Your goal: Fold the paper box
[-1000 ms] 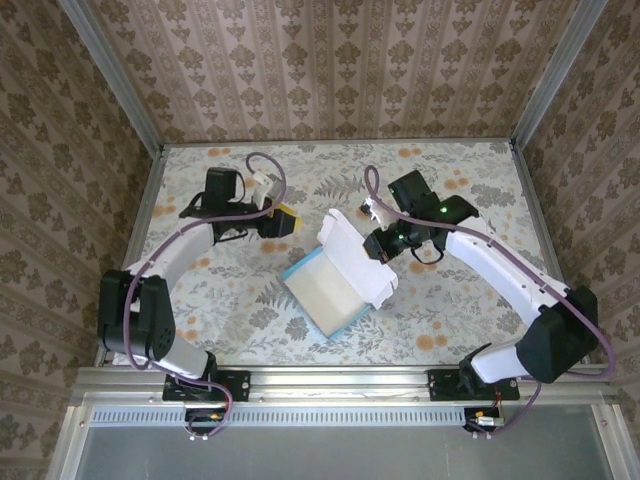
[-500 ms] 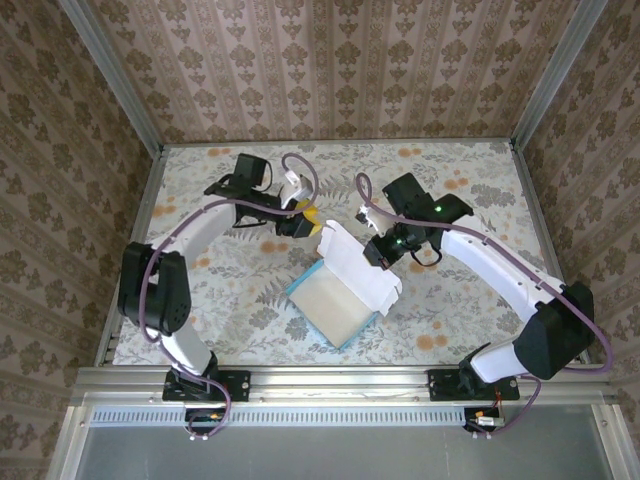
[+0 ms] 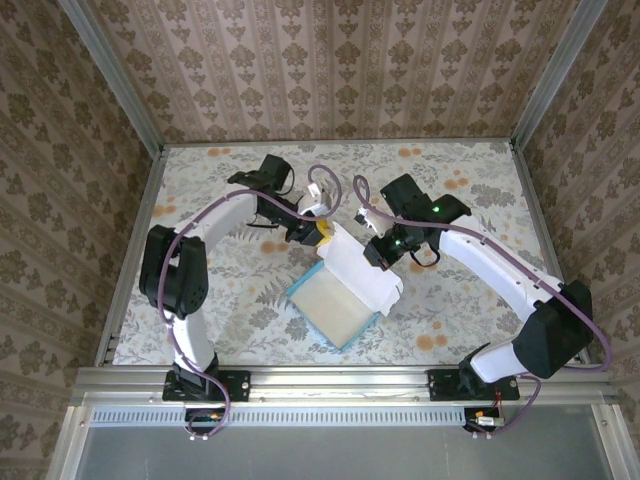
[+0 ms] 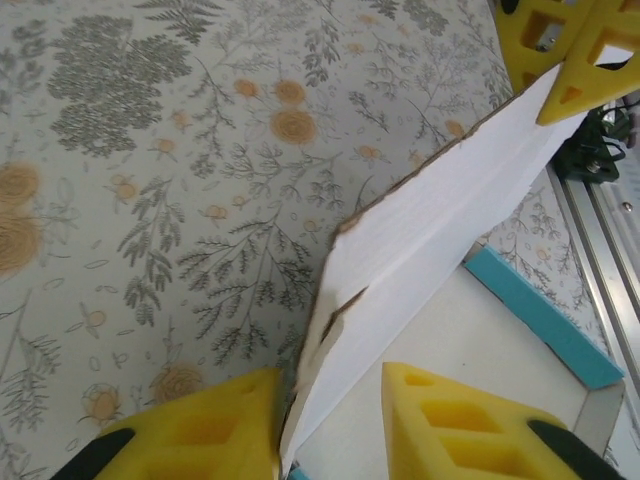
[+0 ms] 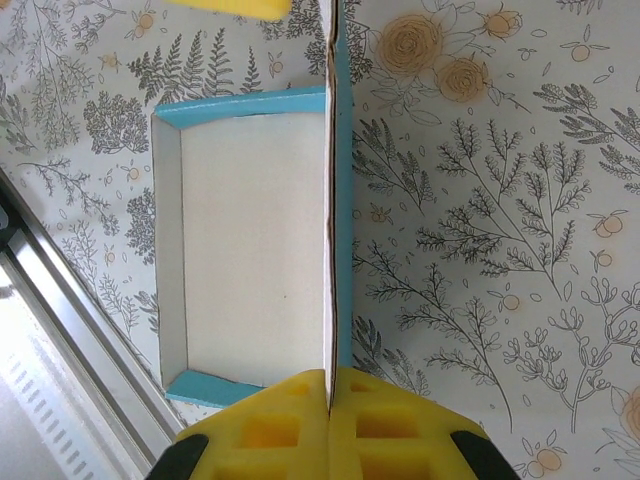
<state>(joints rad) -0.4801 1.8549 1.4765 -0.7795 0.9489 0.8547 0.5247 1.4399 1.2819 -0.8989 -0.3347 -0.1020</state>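
on the floral table (image 3: pixel 445 312) sits a shallow, white-lined paper box (image 3: pixel 332 305).

Lab booth: wallpapered walls (image 3: pixel 330 70), aluminium frame (image 3: pixel 340 379).

Bench (image 3: pixel 200 300) is bare left and right of the paper box (image 3: pixel 335 305), and along the far strip and near strip too. The box sits mid-bench. Its white flap (image 3: pixel 360 268) stands up like a wall along the far edge and leaves the tray open. Left claw (image 3: pixel 322 232) straddles the flap's far end, right claw (image 3: pixel 378 250) pinches its upper edge, and both arms crowd the far side. The tray's inside is reachable from the near-left. Walls (image 3: pixel 330 70) close three sides, with a rail (image 3: pixel 340 382) along the near edge.
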